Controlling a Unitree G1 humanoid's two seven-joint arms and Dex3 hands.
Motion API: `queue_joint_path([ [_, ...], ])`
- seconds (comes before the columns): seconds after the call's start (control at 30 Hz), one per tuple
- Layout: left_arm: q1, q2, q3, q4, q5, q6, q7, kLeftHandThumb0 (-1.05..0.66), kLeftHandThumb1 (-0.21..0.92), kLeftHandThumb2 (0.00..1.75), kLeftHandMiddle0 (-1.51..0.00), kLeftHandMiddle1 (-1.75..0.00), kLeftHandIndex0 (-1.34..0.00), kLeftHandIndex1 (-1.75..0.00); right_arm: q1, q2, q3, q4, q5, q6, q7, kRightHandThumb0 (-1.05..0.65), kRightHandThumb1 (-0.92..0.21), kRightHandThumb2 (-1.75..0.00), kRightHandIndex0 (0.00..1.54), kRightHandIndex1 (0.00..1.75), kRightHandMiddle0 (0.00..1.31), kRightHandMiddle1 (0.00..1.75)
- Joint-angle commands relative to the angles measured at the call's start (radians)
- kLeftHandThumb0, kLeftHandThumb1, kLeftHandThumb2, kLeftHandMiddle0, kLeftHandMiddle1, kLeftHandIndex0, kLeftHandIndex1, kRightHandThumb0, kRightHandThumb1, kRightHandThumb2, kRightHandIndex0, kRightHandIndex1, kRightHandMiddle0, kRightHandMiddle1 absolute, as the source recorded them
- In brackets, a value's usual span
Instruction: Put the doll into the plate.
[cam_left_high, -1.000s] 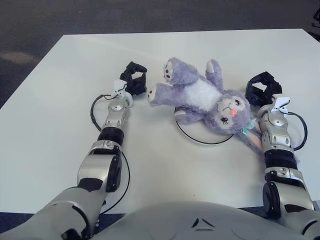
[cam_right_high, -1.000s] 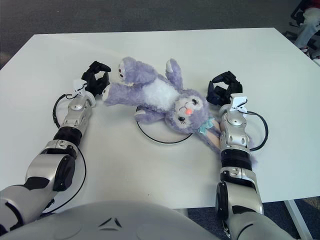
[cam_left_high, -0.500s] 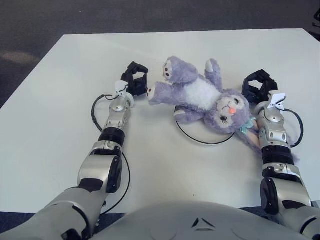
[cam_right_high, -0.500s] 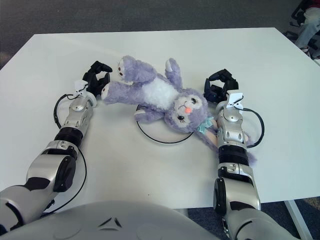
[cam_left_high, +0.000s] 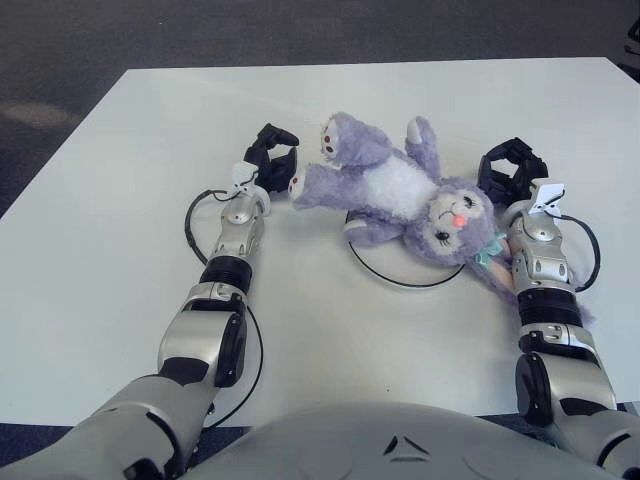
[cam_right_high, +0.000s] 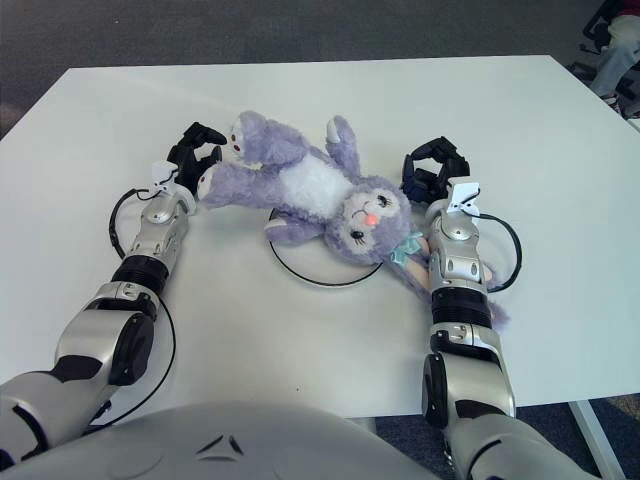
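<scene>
Doll (cam_left_high: 400, 190): purple plush with white belly, lying face up on the white table (cam_left_high: 120, 250). Long axis runs from about 10 o'clock (feet) to 4 o'clock (head), with the pink nose toward the robot. The head and lower body overlap the far arc of the plate (cam_left_high: 400, 272), a thin dark ring seen mostly as outline; the legs and one raised arm extend beyond the ring toward 10 and 12 o'clock.

Left hand (cam_left_high: 272, 160): at 9 o'clock of the doll, its dark fingers (cam_left_high: 283, 137) curled nearly closed just beside one foot, nothing held.

Right hand (cam_right_high: 432, 172): at 3 o'clock of the doll's head, just beside it; fingers bent into an open claw, nothing held. One long doll ear lies under the right forearm.

View differences: the right eye view shows a seated figure's clothing (cam_right_high: 615, 50) at the upper right corner and a table leg at the lower right; the left eye view shows neither.
</scene>
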Motion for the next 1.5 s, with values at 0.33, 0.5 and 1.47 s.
queue_joint_path([
  [0.33, 0.062, -0.019, -0.008, 0.033, 0.004, 0.042, 0.002, -0.41, 0.55, 1.03, -1.11, -1.75, -0.43, -1.75, 0.012, 0.054, 0.031, 0.047, -0.004, 0.058, 0.002, -0.45, -0.43, -1.18, 1.31, 1.75, 0.53, 1.75],
  [0.5, 0.063, -0.019, -0.008, 0.032, 0.004, 0.037, 0.0, -0.41, 0.55, 1.02, -1.1, -1.75, -0.43, -1.75, 0.005, 0.066, 0.037, 0.049, -0.008, 0.069, -0.011, -0.44, -0.43, -1.17, 1.31, 1.75, 0.52, 1.75],
  [1.47, 0.07, -0.017, -0.009, 0.021, 0.002, 0.036, -0.005, -0.41, 0.55, 1.03, -1.11, -1.75, -0.43, -1.75, -0.015, 0.123, 0.077, 0.066, -0.025, 0.064, -0.061, -0.45, -0.43, -1.17, 1.33, 1.75, 0.52, 1.75],
])
